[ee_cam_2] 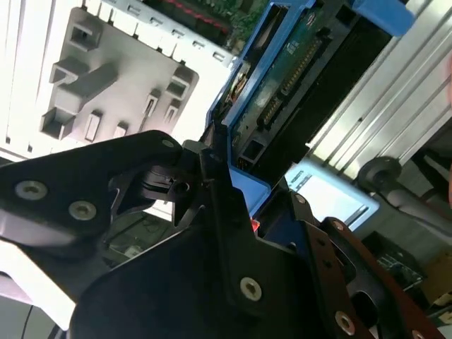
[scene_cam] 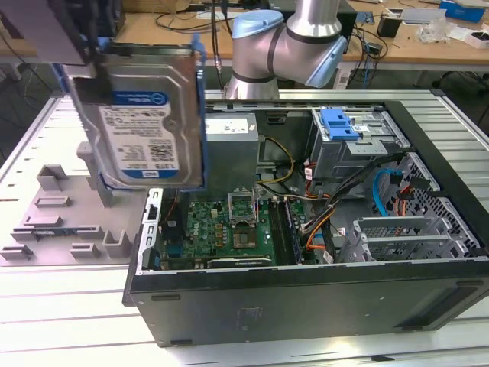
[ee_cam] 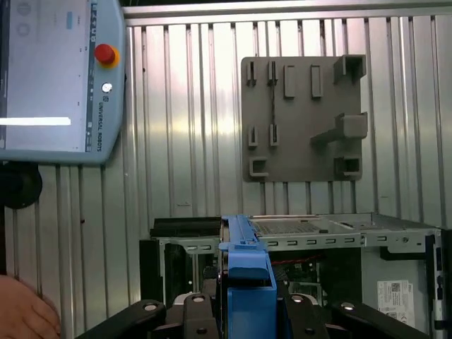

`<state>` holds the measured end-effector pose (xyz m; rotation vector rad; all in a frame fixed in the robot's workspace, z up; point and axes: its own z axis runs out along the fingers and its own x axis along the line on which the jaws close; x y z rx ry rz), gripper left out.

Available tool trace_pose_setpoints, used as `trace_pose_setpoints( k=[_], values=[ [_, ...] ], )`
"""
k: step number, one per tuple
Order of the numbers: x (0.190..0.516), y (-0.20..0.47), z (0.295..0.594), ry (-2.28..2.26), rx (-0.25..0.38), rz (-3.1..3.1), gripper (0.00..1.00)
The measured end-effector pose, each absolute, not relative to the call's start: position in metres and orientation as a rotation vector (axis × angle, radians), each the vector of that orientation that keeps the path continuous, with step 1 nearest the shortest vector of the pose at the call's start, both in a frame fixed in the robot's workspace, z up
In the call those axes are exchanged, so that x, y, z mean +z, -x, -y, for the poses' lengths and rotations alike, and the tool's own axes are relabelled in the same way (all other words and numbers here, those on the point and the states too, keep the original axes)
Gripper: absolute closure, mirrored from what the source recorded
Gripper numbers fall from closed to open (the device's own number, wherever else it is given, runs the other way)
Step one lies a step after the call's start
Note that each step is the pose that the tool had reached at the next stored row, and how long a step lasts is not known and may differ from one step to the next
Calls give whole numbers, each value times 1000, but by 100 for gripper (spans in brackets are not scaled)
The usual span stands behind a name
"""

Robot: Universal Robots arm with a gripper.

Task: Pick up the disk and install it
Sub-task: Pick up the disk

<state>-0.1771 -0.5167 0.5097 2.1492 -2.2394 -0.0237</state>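
Note:
The disk, a silver drive with a white-and-blue label in a blue plastic frame, hangs upright in the air at the exterior view's left. It is above the gap between the grey fixture plate and the open computer case. My gripper is shut on the disk's blue frame edge from above. The second wrist view shows the disk's green circuit-board side, clamped by the black fingers. Seen from the first wrist view, the blue frame stands edge-on, pinched in my gripper.
The open computer case lies on its side on the slatted metal table. A blue bracket sits atop its metal drive cage. The grey fixture plate lies beside the case. A teach pendant and a hand are nearby.

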Motion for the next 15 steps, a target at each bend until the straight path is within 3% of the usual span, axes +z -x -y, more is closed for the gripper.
trace_pose_setpoints(
  k=[15],
  values=[
    [510,97,543,-2147,-28,2237,63]
  ],
)
